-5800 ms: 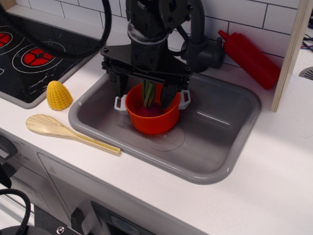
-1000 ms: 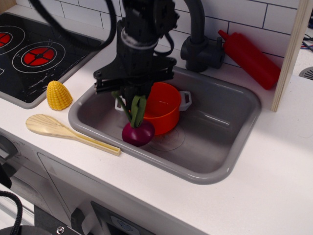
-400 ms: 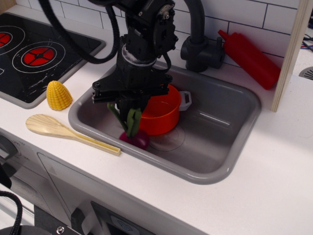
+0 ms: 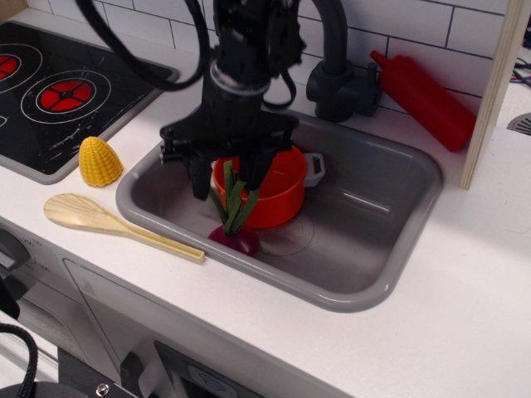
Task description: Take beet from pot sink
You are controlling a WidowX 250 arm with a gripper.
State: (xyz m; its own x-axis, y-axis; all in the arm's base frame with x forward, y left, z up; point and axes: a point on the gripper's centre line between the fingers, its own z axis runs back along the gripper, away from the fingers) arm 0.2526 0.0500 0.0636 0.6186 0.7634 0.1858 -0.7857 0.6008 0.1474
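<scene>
Beet (image 4: 236, 238) sits on the sink (image 4: 377, 282) floor, just near-left of the pot (image 4: 270, 186). My gripper (image 4: 226, 176) hangs above it, jaws spread, holding nothing. Extraction looks done; only clearing away is left.

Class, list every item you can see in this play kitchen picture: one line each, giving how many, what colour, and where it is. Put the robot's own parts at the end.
beet: 1, magenta bulb with green stalks, on the sink floor in front of the pot
pot: 1, orange with pale side handles, inside the sink
sink: 1, grey, set into the white counter
tap: 1, dark grey, behind the sink
corn piece: 1, yellow, on the counter left of the sink
wooden spoon: 1, pale wood, on the counter in front of the corn piece
ketchup bottle: 1, red, leaning on the tiled wall
hob: 1, black with red rings, far left
gripper: 1, black, jaws spread above the beet stalks
</scene>
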